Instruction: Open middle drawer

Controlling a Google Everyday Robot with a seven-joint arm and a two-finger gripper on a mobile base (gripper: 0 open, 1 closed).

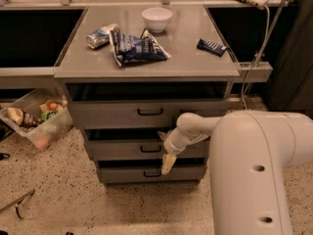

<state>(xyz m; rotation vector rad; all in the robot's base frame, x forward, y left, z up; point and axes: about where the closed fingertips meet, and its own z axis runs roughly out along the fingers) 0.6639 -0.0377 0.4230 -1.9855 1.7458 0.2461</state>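
Cream claw, one, at middle drawer
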